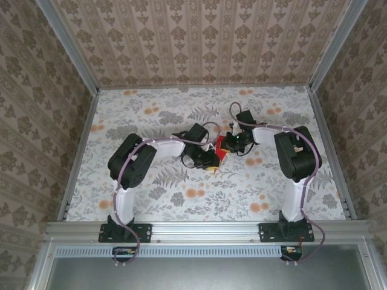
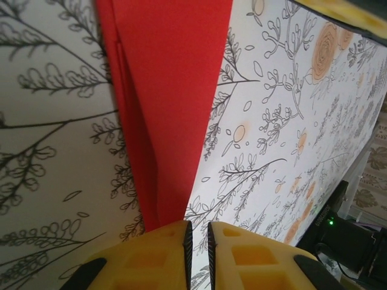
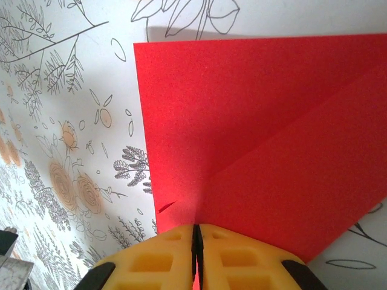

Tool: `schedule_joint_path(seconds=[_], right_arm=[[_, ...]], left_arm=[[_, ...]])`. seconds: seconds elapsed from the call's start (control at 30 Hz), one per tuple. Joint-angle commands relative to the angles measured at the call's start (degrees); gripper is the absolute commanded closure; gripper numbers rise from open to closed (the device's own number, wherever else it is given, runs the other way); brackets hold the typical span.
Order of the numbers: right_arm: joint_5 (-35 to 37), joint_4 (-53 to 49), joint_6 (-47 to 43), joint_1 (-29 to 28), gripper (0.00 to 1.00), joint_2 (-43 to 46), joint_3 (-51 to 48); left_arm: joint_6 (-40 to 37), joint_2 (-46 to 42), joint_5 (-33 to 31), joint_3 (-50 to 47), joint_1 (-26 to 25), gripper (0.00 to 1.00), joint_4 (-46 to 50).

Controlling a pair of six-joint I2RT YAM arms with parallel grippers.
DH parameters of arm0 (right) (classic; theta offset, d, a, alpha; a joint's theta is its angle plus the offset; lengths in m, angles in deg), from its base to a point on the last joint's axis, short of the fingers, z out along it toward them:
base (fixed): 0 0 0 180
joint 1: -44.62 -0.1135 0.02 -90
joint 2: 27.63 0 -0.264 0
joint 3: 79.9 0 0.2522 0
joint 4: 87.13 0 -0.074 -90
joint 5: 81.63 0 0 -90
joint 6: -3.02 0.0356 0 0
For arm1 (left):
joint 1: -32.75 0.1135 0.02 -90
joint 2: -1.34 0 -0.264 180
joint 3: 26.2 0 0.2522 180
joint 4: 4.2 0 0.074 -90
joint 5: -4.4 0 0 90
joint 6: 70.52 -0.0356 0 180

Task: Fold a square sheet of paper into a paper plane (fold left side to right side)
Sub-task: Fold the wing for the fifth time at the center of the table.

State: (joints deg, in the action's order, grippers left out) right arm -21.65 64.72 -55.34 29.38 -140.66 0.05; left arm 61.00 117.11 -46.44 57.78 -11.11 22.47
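Since the square sheet of paper, creased into a narrower red piece, lies mid-table between both grippers, my coming fold turns on its long axis, which runs straight ahead from the left gripper. Those jaws stand a slit apart at its near end, and I cannot tell whether they pinch it. The right gripper is clamped on its edge.

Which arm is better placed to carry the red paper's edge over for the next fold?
Probably right: the right fingers pinch the edge of the red paper. The left fingers only meet its narrow end, with nothing between them.
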Motion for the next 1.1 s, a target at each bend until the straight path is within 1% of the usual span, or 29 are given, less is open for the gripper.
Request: schedule_joint_path(seconds=[0.0,0.63,0.77,1.07], right_arm=[[3.72,-5.09,-1.56,-0.26,0.88,-2.29,0.68],[4.66,-6.89,-2.33,-0.23,0.88,-2.77,1.49],[4.84,-7.35,-2.37,-0.27,0.88,-2.96,1.72],[5.13,-7.89,-2.55,-0.22,0.88,-3.24,2.2]], left_arm=[[-1.19,-0.06,-1.71,-0.95,-0.14,0.83,1.87],[-1.12,0.07,-1.89,-2.9,-0.25,0.84,2.47],[-1.38,-0.41,-1.94,-3.77,-0.29,0.85,3.26],[-3.64,-2.45,-1.29,-5.85,-1.14,0.87,5.4]])
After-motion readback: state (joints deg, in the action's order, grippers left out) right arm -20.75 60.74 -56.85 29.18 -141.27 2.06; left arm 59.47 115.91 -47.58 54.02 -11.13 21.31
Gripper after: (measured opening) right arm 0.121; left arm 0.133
